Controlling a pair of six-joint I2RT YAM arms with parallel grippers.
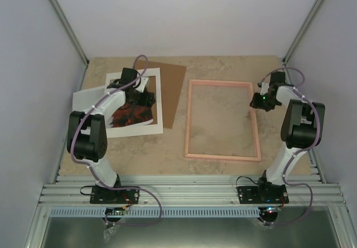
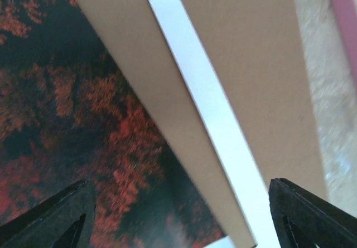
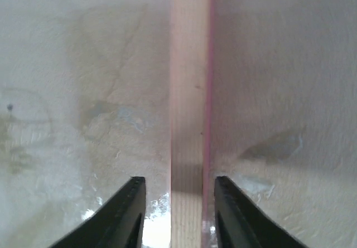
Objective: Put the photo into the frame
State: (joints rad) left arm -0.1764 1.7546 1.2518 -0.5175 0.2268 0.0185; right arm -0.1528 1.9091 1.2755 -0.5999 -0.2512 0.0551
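Note:
The photo (image 1: 129,116), red-orange foliage on dark ground, lies at the left inside the white mat border (image 1: 157,100), partly hidden by my left arm. In the left wrist view the photo (image 2: 72,120) fills the left side. My left gripper (image 1: 142,96) hovers over the photo's right edge and the mat, jaws wide open and empty (image 2: 178,184). The thin pink frame (image 1: 223,120) lies flat at centre right with bare table inside it. My right gripper (image 1: 261,101) is low at the frame's right rail (image 3: 191,92). Its open fingers straddle the rail (image 3: 177,178).
A brown backing board (image 1: 174,89) lies under the mat's right side, between mat and frame, and also shows in the left wrist view (image 2: 256,64). A white sheet (image 1: 83,98) pokes out at the far left. Metal rails (image 1: 189,195) run along the near edge. Walls enclose the table.

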